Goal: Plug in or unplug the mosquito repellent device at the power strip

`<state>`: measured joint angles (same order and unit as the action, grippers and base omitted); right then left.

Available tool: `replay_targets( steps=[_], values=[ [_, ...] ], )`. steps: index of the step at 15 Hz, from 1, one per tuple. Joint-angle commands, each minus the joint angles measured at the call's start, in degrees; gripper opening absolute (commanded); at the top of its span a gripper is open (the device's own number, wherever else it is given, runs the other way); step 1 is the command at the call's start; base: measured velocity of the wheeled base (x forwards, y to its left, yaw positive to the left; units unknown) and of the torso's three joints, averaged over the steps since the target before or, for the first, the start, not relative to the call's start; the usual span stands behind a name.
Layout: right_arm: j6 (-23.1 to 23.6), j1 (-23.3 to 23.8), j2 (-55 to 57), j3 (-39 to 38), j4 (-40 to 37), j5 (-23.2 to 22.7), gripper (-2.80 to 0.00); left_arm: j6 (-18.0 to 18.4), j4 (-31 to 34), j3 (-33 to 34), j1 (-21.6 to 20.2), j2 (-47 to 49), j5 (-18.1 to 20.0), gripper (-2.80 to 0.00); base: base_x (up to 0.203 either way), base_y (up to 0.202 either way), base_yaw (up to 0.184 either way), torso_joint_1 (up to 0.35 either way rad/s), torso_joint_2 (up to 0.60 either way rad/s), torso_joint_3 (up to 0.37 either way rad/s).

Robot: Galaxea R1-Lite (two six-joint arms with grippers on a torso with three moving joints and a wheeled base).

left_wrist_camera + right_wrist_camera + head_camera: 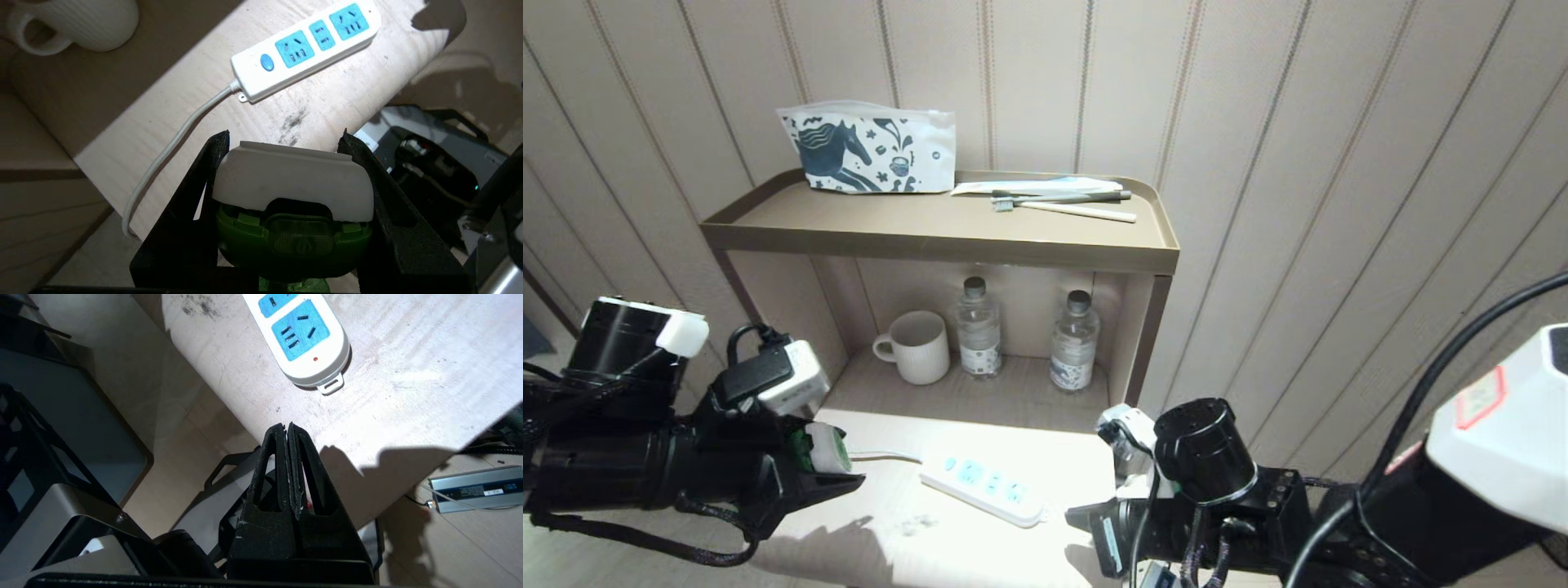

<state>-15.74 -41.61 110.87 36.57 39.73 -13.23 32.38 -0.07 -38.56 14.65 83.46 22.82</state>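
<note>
White power strip (984,485) with light blue sockets and blue button; repellent device (292,206) white cap, green body; cream ribbed mug (918,347); white pouch (869,148) with navy horse print; beige striped wall (1339,204).

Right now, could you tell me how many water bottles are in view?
2: both stand in the shelf's lower compartment, one right of the mug, the other near the right wall. None seems hidden.

Two clear water bottles (978,328) (1075,341) stand beside one white mug (918,347); one power strip (983,484) has three blue socket faces (the middle one narrower); one printed pouch (869,148) sits on top.
</note>
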Motion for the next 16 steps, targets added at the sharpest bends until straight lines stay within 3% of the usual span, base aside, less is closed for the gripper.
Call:
replay_targets(
  steps=[1,4,5,6,7,9,11,13,16],
  values=[
    [-0.04,0.53,-7.61,-1.1,-0.99,0.08,-2.8,-5.73,-0.01,0.05,-0.47,-4.88,-0.93,-2.8,0.0,0.0,0.0,0.0,0.0,0.0],
    [0.23,2.43,-20.34,-2.24,-9.06,1.12,-2.8,-16.57,-0.01,0.39,-0.76,-9.51,-8.59,-2.8,0.0,0.0,0.0,0.0,0.0,0.0],
    [0.33,3.32,-24.13,-2.13,-12.62,1.78,-2.8,-18.16,0.01,0.72,-0.78,-10.15,-10.18,-2.8,0.0,0.0,0.0,0.0,0.0,0.0],
    [0.53,4.43,-29.63,-1.66,-16.92,2.87,-2.8,-23.66,0.03,1.35,-0.96,-12.47,-14.4,-2.8,0.0,0.0,0.0,0.0,0.0,0.0],
    [0.91,5.79,-36.91,-0.93,-22.35,4.61,-2.8,-28.68,0.01,2.23,-1.38,-14.78,-18.81,-2.8,0.0,0.0,0.0,0.0,0.0,0.0],
    [1.97,8.56,-50.76,0.82,-34.12,9.6,-2.8,-33.29,-0.47,2.71,-2.25,-18.03,-23.34,-2.8,0.0,0.0,0.0,0.0,0.0,0.0],
    [2.97,10.75,-66.21,2.85,-47.26,16.07,-2.8,-41.38,-2.8,4.53,-2.57,-20.34,-27.24,-2.8,0.0,0.0,0.0,0.0,0.0,0.0],
    [3.62,14.22,-79.58,4.42,-61.2,23.52,-2.8,-43.64,-6.69,6.99,-2.61,-21.08,-30.92,-2.8,0.0,0.0,0.0,0.0,0.0,0.0],
    [3.02,27.78,-93.75,2.45,-73.02,34.61,-2.8,-43.91,-19.22,12.42,-2.24,-21.66,-41.2,-2.8,0.0,0.0,0.0,0.0,0.0,0.0]
  ],
)
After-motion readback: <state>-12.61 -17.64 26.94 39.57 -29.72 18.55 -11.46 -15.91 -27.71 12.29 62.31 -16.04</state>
